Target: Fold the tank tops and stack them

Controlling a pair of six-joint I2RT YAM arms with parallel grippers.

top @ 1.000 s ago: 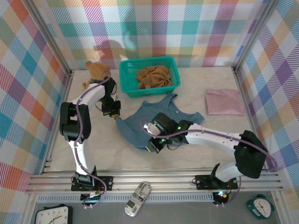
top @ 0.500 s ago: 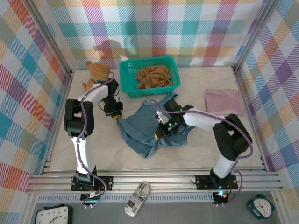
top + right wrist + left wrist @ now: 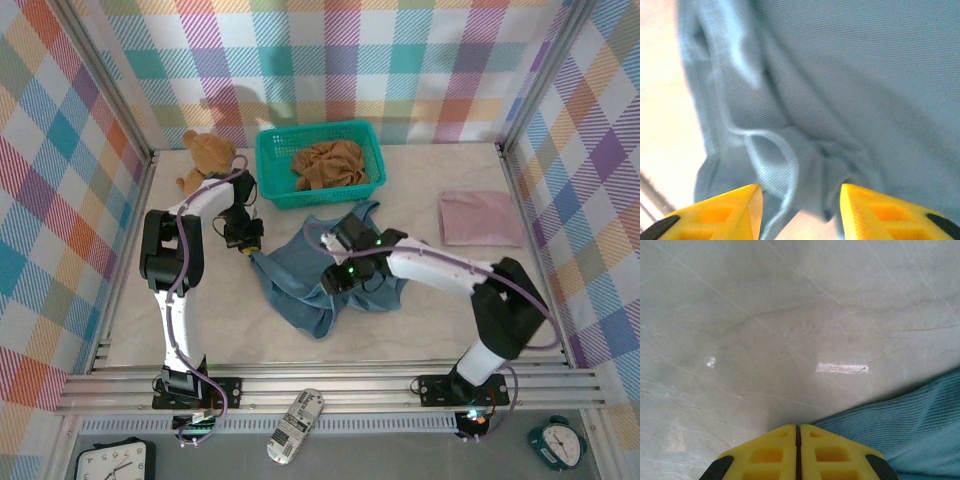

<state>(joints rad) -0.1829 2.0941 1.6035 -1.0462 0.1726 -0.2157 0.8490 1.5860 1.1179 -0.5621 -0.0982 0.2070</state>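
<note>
Blue tank top (image 3: 295, 290) lies crumpled in the middle of the table (image 3: 200, 320), with both grippers at it.
The left gripper (image 3: 247, 243) sits at the blue top's 10 o'clock corner. Its yellow fingers (image 3: 770, 455) are pressed tight together, with blue cloth just beside them at 4 o'clock, and I cannot tell if any cloth is pinched. The right gripper (image 3: 336, 278) hangs over the middle of the blue top. Its fingertips (image 3: 715, 210) stand apart, with bunched cloth below them and nothing held. The pink tank top (image 3: 480, 218) lies folded flat at 2 o'clock, well apart. The brown tank top (image 3: 328, 165) is bunched up inside the teal basket (image 3: 262, 170) at 12 o'clock. A teddy bear (image 3: 205, 155) sits at 10 o'clock.
</note>
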